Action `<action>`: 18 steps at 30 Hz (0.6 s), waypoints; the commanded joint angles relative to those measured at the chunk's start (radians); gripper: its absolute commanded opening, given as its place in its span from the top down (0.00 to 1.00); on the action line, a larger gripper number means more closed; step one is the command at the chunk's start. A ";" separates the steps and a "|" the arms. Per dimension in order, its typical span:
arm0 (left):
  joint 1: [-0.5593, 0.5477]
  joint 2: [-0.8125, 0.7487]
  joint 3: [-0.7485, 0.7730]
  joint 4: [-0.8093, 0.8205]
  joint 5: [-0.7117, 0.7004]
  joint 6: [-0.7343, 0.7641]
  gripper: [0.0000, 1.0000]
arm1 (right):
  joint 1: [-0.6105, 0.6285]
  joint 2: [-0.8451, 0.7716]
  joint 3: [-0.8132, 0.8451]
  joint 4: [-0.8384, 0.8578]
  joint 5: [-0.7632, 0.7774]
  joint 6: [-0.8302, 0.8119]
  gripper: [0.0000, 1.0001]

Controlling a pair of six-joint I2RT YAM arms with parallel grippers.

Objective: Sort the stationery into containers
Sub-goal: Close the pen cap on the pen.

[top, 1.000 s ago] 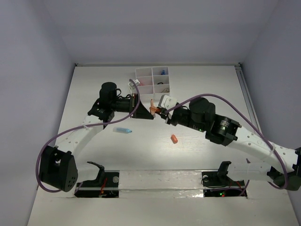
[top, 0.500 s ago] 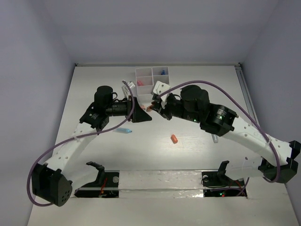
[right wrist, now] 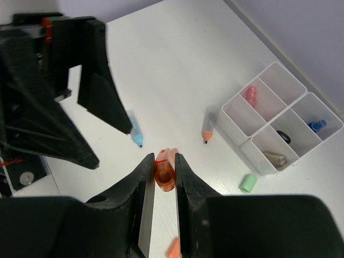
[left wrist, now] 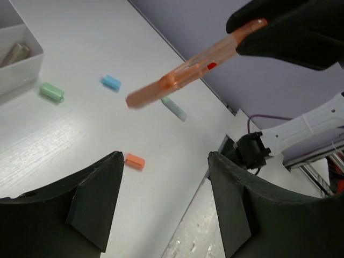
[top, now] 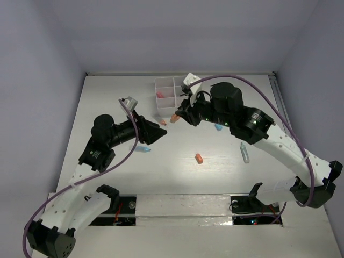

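Pinches an orange marker [right wrist: 164, 177] between the right gripper [right wrist: 164, 162] jaws, shows a red barrel mark [left wrist: 211, 66] too blurred to read, holds the left gripper [left wrist: 165, 158] jaws apart and empty, short of that marker.

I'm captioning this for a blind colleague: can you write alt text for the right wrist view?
The right claw grips an orange marker above a white table. Below are a partly filled white organiser box, a green marker cap, a light-blue marker and the open left claw.

Both arms reach inward, their grippers facing each other.
Left gripper [top: 160, 130] hangs wide open; right gripper [top: 179, 115], just in front of the organiser box [top: 165, 83], pinches an orange marker [left wrist: 188, 74].
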 commanded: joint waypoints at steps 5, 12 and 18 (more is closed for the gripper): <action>-0.045 -0.150 -0.111 0.251 -0.187 -0.010 0.39 | -0.087 -0.011 0.086 0.013 -0.184 0.134 1.00; -0.149 -0.169 -0.169 0.480 -0.293 0.049 0.39 | -0.105 0.008 0.151 0.028 -0.266 0.247 1.00; -0.207 -0.132 -0.183 0.644 -0.338 0.085 0.39 | -0.115 0.016 0.197 0.033 -0.318 0.331 1.00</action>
